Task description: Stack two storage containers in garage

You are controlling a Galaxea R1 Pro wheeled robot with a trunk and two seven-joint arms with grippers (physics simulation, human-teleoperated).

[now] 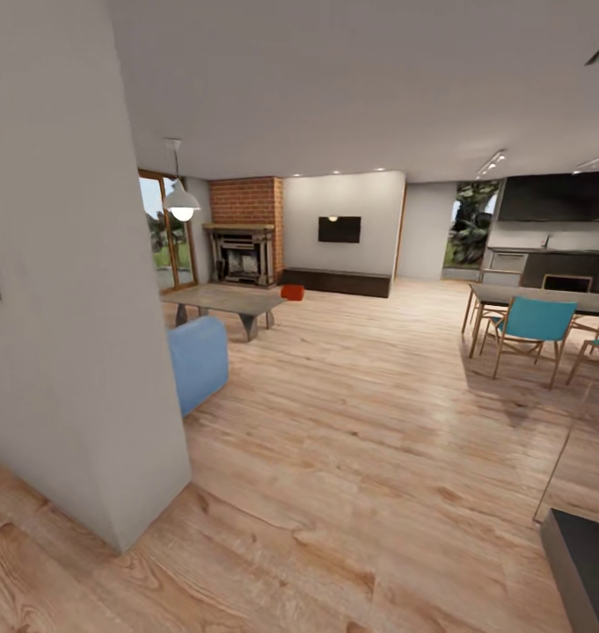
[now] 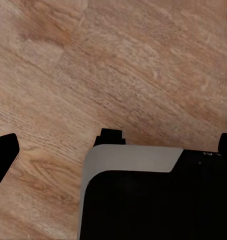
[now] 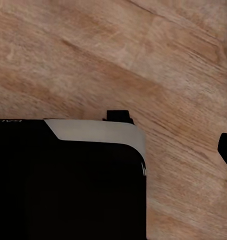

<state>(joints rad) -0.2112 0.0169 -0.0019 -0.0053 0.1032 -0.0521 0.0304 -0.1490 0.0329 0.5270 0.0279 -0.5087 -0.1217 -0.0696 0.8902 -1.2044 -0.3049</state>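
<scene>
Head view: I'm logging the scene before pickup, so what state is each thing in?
Container: on the wood floor by the fireplace, untouched.
TV: screen dark.
Pendant lamp: lit.
Ceiling spotlights: lit.
Blue chair: upright at the dining table.

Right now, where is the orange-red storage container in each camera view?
Head view: storage container far off on the wood plank floor, between the fireplace and the low cabinet.
Left wrist view: plank floor close below.
Right wrist view: plank floor close below.
Shared landmark: the wood plank floor.
</scene>
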